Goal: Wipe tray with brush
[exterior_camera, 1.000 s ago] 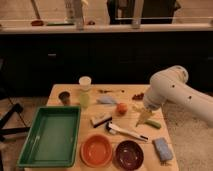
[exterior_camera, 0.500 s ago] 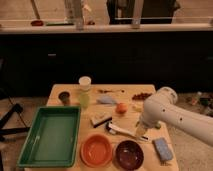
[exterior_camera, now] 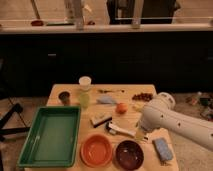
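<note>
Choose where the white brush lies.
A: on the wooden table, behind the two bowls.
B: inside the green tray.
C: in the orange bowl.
A: the brush lies flat on the table, just behind the dark bowl and outside the tray, with the claw at its right end.

An orange bowl (exterior_camera: 97,150) sits just beside a dark bowl (exterior_camera: 129,153)

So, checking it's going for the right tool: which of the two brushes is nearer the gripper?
The slim white brush: its handle ends right beside the gripper; the blocky tan-and-black scrubber lies further left.
</note>
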Robot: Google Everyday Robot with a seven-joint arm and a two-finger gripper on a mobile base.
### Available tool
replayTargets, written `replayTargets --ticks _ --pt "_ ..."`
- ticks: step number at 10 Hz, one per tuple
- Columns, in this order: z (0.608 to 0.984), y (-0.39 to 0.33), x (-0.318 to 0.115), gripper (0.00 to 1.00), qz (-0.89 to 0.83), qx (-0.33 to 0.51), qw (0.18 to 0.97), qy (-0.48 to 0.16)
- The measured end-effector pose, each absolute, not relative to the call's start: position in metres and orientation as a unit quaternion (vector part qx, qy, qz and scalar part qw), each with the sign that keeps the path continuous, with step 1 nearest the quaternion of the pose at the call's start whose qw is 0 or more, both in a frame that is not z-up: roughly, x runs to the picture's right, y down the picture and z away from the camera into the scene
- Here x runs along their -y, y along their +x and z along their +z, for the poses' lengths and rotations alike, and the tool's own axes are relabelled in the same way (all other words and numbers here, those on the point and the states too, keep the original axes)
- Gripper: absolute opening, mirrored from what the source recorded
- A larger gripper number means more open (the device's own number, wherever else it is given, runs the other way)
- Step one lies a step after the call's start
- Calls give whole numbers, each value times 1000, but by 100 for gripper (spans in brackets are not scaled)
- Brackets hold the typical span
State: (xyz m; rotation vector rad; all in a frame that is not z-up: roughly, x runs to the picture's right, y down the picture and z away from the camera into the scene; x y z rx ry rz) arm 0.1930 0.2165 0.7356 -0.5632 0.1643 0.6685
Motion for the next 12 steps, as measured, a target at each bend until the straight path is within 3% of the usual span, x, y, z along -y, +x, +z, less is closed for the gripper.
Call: replayTargets --ticks 12 --pt "745 179 -213 80 420 -90 865 -262"
